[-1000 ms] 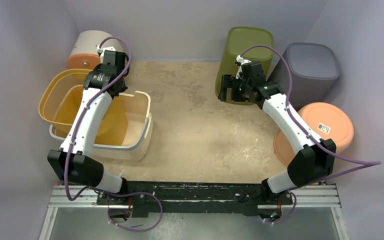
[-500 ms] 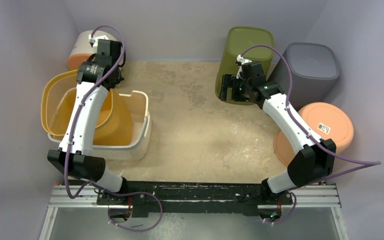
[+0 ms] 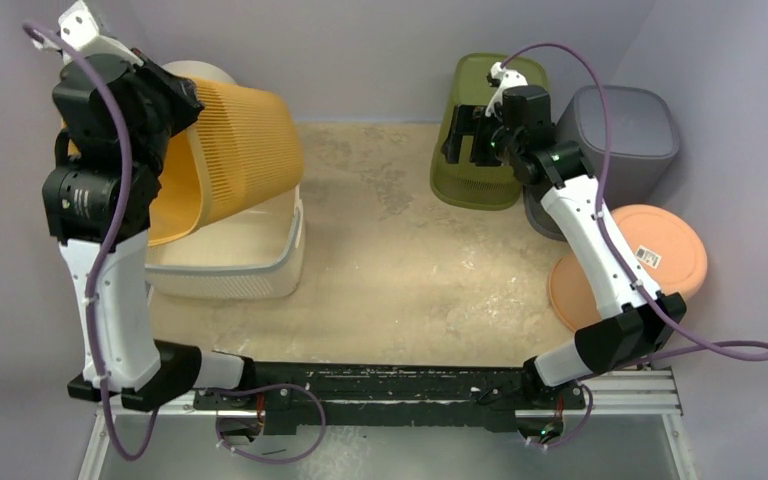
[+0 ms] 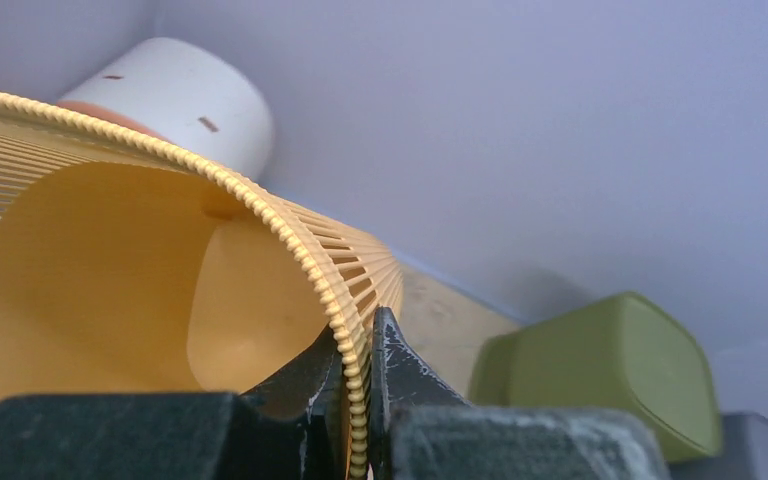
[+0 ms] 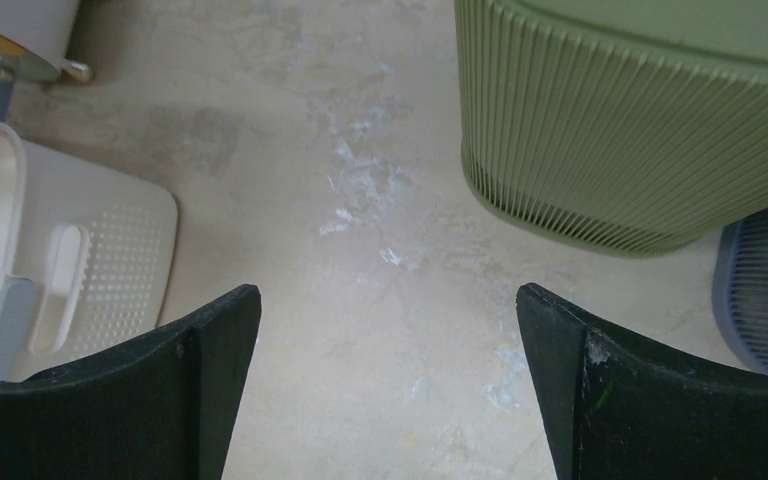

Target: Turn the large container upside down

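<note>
Basket (image 3: 230, 150) is up vs 0.5 s ago: lifted out of white bin (image 3: 240, 265), now tipped on its side above it at 10 o'clock, mouth facing left. Prob. clear of the bin, hard to tell. L gripper (image 4: 358, 345) clamped on basket rim. R gripper (image 5: 388, 292) spread wide, 1 o'clock, near green bin (image 5: 610, 120).

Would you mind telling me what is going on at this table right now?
The left gripper is shut on the rim of the large orange basket and holds it raised over the white basket. The orange basket is tipped roughly onto its side, so it is not yet upside down. The right gripper hangs open and empty above the table, beside the green bin, which already stands inverted.
</note>
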You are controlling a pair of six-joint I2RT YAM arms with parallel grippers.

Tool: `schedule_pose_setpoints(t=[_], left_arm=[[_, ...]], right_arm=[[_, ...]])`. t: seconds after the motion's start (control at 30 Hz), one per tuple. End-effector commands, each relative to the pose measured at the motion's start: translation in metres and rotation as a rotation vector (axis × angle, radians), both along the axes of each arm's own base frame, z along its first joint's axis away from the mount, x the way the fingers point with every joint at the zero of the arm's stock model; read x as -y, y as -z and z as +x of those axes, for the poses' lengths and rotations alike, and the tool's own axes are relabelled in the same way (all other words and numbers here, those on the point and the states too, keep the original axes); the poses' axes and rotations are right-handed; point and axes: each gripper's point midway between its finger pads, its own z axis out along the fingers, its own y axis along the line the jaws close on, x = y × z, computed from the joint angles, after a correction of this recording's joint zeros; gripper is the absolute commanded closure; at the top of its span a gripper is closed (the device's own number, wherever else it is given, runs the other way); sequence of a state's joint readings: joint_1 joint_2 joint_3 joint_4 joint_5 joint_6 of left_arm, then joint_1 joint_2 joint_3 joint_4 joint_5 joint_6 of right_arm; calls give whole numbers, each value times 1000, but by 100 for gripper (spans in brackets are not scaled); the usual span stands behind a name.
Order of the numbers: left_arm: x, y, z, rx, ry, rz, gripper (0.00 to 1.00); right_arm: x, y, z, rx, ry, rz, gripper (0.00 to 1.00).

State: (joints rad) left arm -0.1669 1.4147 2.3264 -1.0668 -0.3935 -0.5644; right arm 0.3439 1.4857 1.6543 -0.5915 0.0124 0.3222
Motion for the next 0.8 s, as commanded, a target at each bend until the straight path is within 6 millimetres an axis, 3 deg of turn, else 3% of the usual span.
schedule_pose_setpoints(t=[0.0, 0.13, 0.2, 0.3, 0.5, 0.63, 0.77], left_arm=[[42, -87, -21, 381, 237, -169, 100], [87, -118, -32, 556, 499, -347, 100], [109, -114, -27, 601, 632, -500, 100], [117, -126, -37, 707, 740, -672, 100], [122, -156, -55, 825, 864, -781, 100], [142, -143, -54, 824, 970, -969, 100], [188, -99, -38, 710, 1034, -1093, 100]], right_arm=[[7, -45, 10, 133, 45, 18, 0], [18, -88, 21, 257, 119, 44, 0], [22, -112, 26, 322, 148, 63, 0], [26, -145, 31, 397, 176, 97, 0], [46, -203, 31, 542, 243, 128, 0], [57, -236, 29, 614, 263, 128, 0], [60, -257, 24, 658, 261, 129, 0]])
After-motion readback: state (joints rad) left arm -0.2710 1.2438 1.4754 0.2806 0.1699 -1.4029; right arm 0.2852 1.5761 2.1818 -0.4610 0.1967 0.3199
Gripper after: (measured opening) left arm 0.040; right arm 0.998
